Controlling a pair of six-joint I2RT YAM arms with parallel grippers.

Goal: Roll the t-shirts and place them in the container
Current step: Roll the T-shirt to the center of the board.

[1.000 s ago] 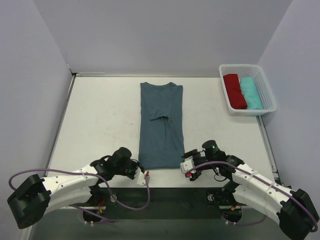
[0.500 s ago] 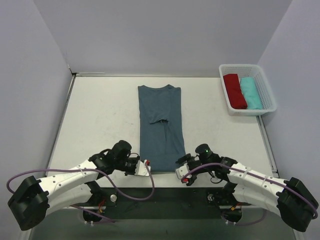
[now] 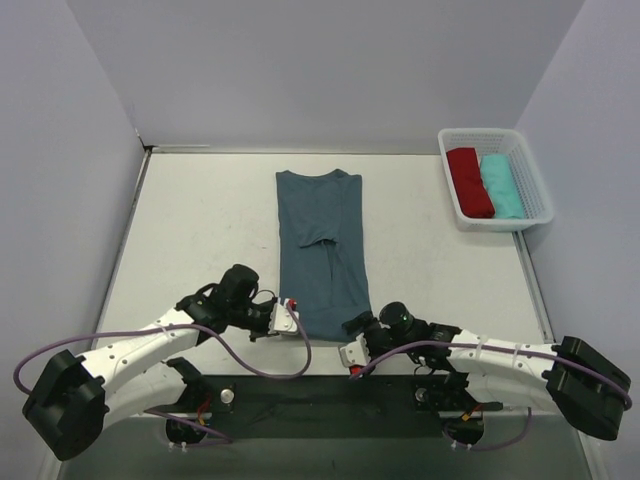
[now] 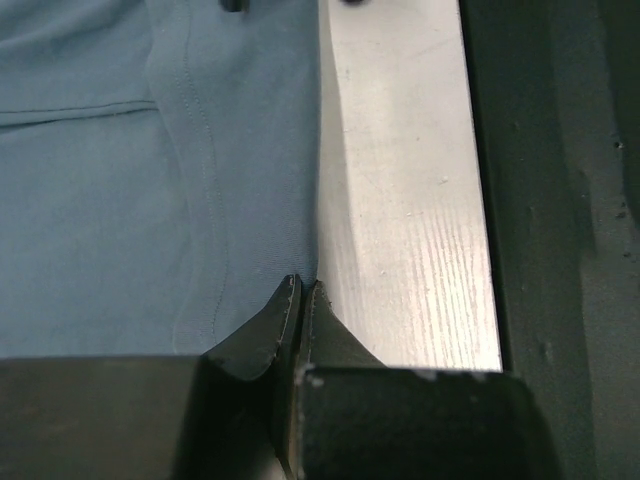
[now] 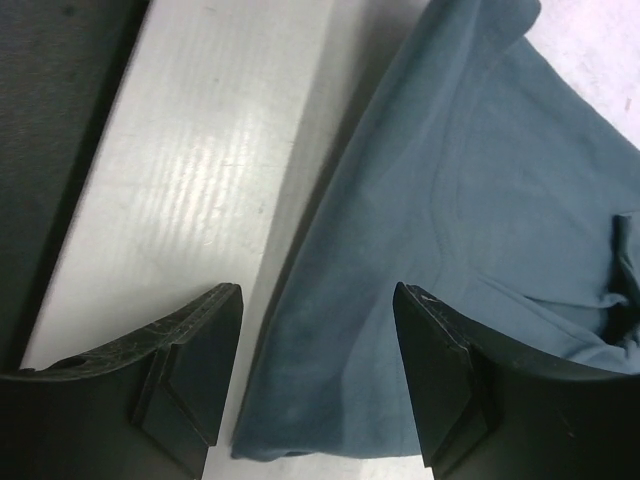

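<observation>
the t-shirt [image 3: 322,250] is a plain slate-blue one, folded lengthwise into a long narrow strip. it lies flat down the middle of the white bench [image 3: 200,230], neck end far and hem end at the near edge. a small fold puckers the cloth about halfway along, and a stitched seam runs beside its edge.

the left pincer [image 4: 302,292] sits at the near left corner of the hem, its black tips pressed together on the shirt's edge. the right pincer [image 5: 315,335] is spread wide at the near right corner, one finger over bare bench, the other over cloth, gripping nothing.

a white basket [image 3: 520,140] at the far right holds a red roll [image 3: 468,182] and a teal roll [image 3: 502,186].
</observation>
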